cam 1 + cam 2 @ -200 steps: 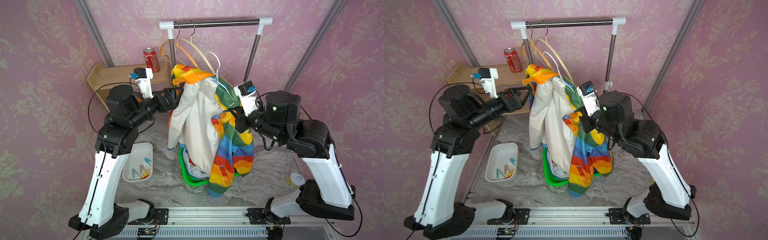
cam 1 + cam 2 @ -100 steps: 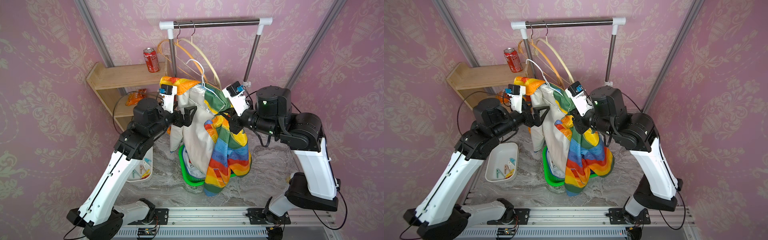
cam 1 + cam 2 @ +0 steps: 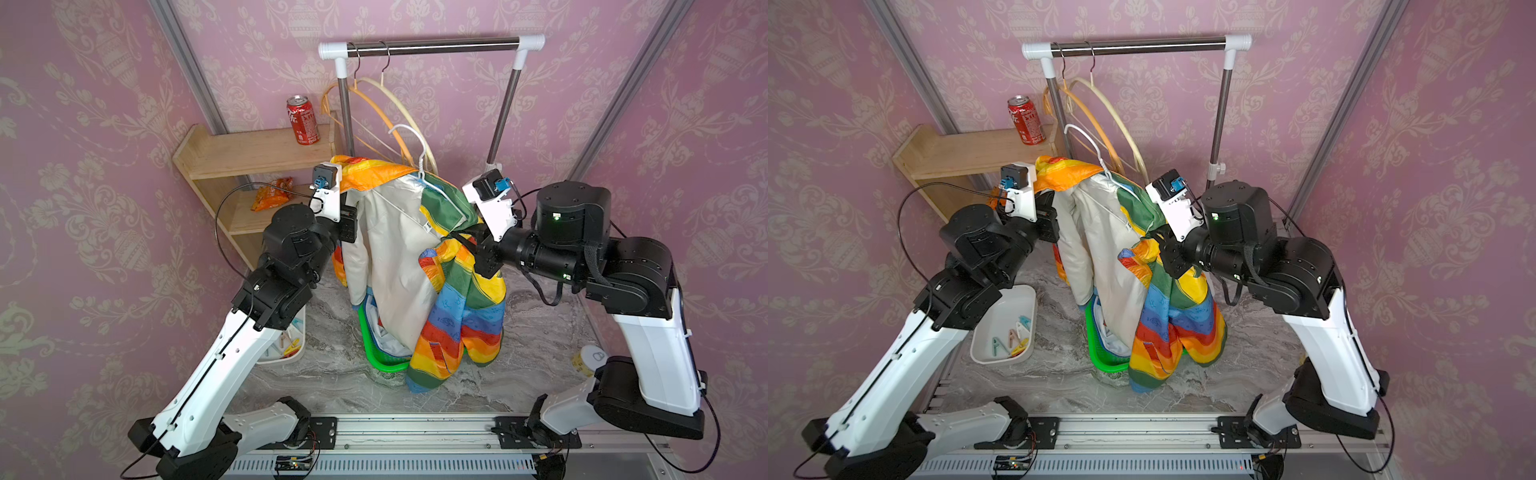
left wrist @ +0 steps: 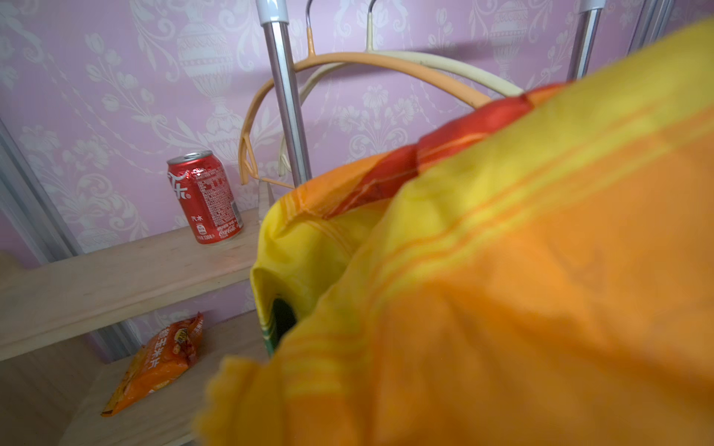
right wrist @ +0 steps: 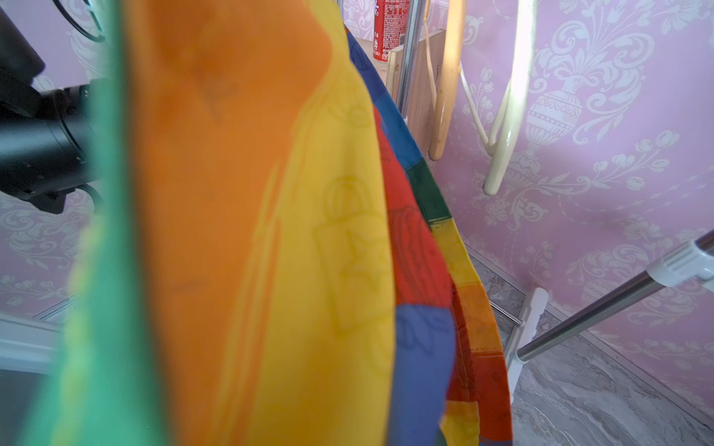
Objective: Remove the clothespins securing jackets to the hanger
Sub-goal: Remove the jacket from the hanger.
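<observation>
Since the left claw [image 3: 351, 224] sits shut right against the orange shoulder of the rainbow jacket [image 3: 457, 316], with cloth hiding its tips in every view, I cannot tell whether it pinches a pin or only fabric. No pin shows anywhere on the jacket. The right claw [image 3: 473, 249] is clamped on a bunched fold at the jacket's opposite shoulder. I judge that it carries the load, because the white hanger [image 3: 422, 153] inside the jacket has its hook clear of the rail.

To do this step well, the right claw should hold steady so the hanger cannot swing. The left should squeeze the pin's tail ends fully before drawing it away from the jacket's shoulder. If the cloth lifts with it, the pin has not let go, and a harder pull would only drag the jacket off the hanger.

Beside the jacket's hem, on the left arm's side, a white tray [image 3: 984, 353] rests on the counter [image 3: 540, 332]. It holds a few loose clothespins [image 3: 1013, 338] in green, pale pink, blue and yellow. Directly beneath the jacket stands a green basket [image 3: 1100, 361], with a pale, blue-edged garment bundled inside, mostly hidden by the hem.
</observation>
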